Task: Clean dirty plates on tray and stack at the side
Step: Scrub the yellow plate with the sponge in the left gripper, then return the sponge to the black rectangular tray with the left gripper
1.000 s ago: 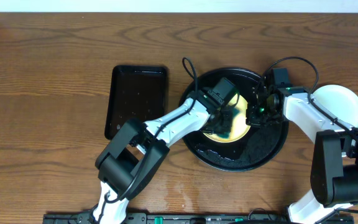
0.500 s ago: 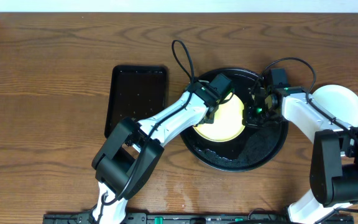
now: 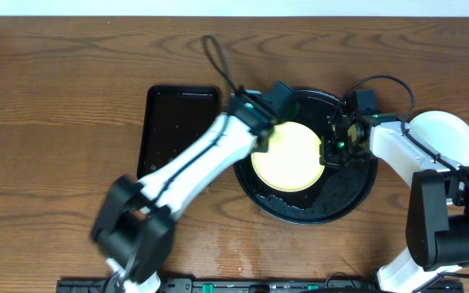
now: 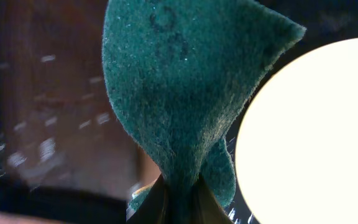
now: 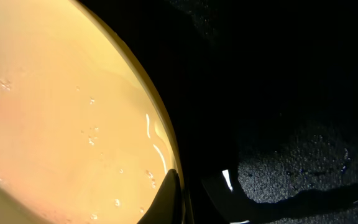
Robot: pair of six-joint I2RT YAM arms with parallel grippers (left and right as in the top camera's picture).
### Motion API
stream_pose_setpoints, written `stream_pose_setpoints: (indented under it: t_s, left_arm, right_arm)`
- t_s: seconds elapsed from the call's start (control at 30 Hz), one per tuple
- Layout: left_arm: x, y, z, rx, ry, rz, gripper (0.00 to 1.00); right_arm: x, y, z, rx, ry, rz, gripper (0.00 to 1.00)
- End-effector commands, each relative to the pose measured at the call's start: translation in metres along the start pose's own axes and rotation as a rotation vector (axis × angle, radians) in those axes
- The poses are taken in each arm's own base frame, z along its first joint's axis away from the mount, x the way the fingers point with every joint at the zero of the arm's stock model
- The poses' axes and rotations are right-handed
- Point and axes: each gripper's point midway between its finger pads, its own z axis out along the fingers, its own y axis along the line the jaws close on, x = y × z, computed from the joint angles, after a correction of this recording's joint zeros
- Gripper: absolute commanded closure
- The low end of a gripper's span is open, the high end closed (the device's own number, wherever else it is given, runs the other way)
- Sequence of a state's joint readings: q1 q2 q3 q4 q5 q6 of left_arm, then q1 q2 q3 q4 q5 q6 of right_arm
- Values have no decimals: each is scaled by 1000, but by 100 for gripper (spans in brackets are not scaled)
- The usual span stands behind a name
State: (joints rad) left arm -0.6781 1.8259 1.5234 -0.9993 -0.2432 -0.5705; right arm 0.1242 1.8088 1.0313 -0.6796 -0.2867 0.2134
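Yellow plate [image 3: 287,155] flat, face up, centre of round black tray [image 3: 344,203]; round, no long axis.
My left gripper [image 4: 178,208] pinches a green scouring pad [image 4: 179,93], upper left of plate; my right gripper [image 3: 330,150] clamps its right rim. Brown wooden table [image 3: 55,98]; rectangular tray [image 3: 179,130] left.

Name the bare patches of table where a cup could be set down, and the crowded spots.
Free: the table left of the rectangular tray; the far strip behind both trays; the front between the arms. Crowded: the round tray, with plate, left gripper with pad, and right gripper.
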Motion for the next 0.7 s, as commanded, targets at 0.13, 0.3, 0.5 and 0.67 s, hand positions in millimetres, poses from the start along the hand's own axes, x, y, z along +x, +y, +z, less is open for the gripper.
stream_pose_setpoints:
  t_s: [0.13,0.3,0.5,0.67]
  left_arm:
    - [-10,102,-13,-58,70,-191,92]
    - [20,125,33,-64,191,-261,92]
    - [20,124,49,42,199,-232,52]
    - [3,122,24,145,145,-265,43]
  right_arm:
    - [-3,-23,6,103,-14,-60,99]
    - [-8,-17,5,72,-30,-65,99]
    - [-14,-12,-12,67,-79,-76,99]
    - [-23,-13,-45,128,-180,-96,99]
